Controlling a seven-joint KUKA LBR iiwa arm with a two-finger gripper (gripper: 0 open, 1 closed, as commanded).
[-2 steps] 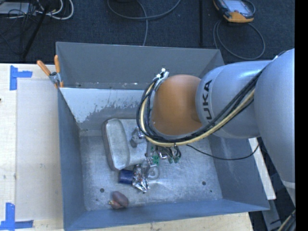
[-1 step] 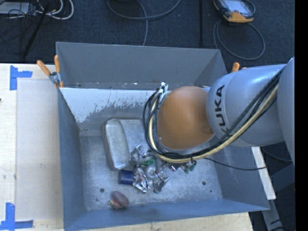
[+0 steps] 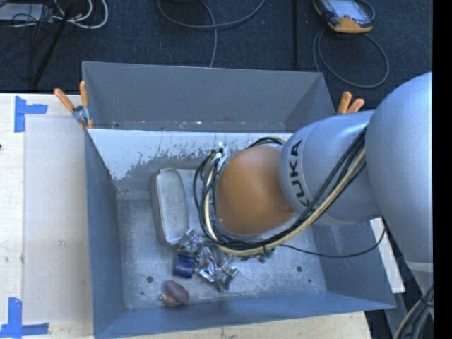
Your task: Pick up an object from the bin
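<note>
Because the orange wrist cover and its cables hang over the gripper, I cannot tell whether the tool is spread or closed, nor whether it has anything in it. It sits low over a small cluster in the middle of the bin, toward the near wall. A small blue block lies just to its left and a shiny silvery tangle lies beneath, part of which may belong to the robot itself. The blue block looks light, stiff and smooth, so it is probably best pinched across its flat sides. Just beyond, a grey oblong pad lies flat, likely too broad to span. A brown lump rests apart by the near wall; its kind is unclear.
</note>
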